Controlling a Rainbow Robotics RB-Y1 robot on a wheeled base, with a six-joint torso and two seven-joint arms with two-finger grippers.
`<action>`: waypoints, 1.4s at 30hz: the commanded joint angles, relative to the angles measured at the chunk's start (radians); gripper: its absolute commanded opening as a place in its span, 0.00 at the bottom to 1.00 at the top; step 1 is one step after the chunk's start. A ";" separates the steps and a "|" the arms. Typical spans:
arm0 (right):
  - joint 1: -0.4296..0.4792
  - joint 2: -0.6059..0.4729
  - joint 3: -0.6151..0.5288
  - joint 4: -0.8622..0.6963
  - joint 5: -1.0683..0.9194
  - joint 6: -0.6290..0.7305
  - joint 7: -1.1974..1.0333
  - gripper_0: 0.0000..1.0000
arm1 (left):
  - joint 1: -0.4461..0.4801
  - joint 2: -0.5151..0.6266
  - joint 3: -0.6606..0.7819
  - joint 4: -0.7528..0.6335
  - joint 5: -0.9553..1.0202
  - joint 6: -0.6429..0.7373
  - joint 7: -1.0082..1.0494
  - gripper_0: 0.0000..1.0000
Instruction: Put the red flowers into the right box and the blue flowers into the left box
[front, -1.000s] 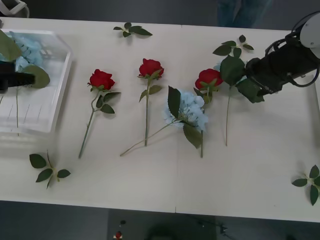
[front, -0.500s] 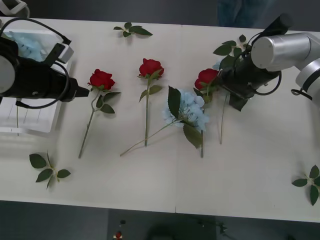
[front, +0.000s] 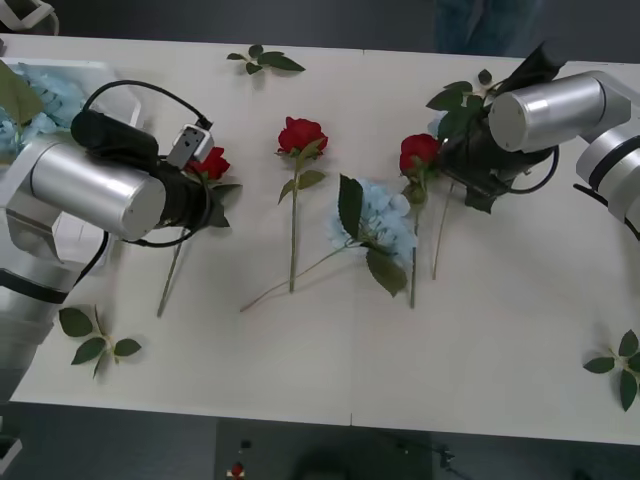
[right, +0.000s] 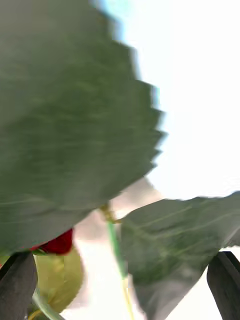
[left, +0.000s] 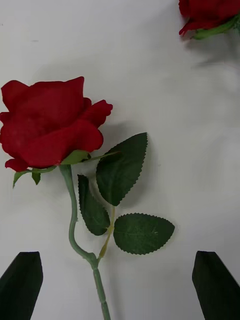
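Three red flowers lie on the white table: a left rose (front: 211, 163), a middle rose (front: 301, 134) and a right rose (front: 420, 152). My left gripper (front: 207, 195) hovers open over the left rose (left: 50, 125), with the stem (left: 75, 235) between its black fingers (left: 22, 282). A blue flower (front: 377, 222) lies at the centre, and more blue flowers (front: 45, 95) rest in the left box (front: 100, 70). Open too, my right gripper (front: 463, 172) sits among big leaves (right: 65, 125) beside the right rose (right: 57, 243), a thin stem (right: 115, 245) between its fingers. The right box is out of view.
Flowerless leaf sprigs lie at the back (front: 263, 60), back right (front: 470, 92), front left (front: 95, 340) and front right (front: 620, 365). The table's front edge (front: 350, 418) runs below the flowers.
My left arm swung from the left box across to the left rose. My right arm moved left over the leaves by the right rose, and the long stem there shifted left.
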 joint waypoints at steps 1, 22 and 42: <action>-0.017 0.023 -0.008 0.016 0.021 -0.003 -0.037 1.00 | -0.023 -0.020 0.012 -0.003 -0.070 -0.026 0.067 0.87; -0.017 0.101 0.012 0.138 0.109 -0.118 -0.028 1.00 | 0.118 0.020 0.035 0.094 -0.181 -0.365 0.143 0.87; -0.017 0.103 0.012 0.130 0.110 -0.155 -0.022 0.00 | 0.121 -0.064 0.034 0.181 -0.178 -0.366 0.167 0.21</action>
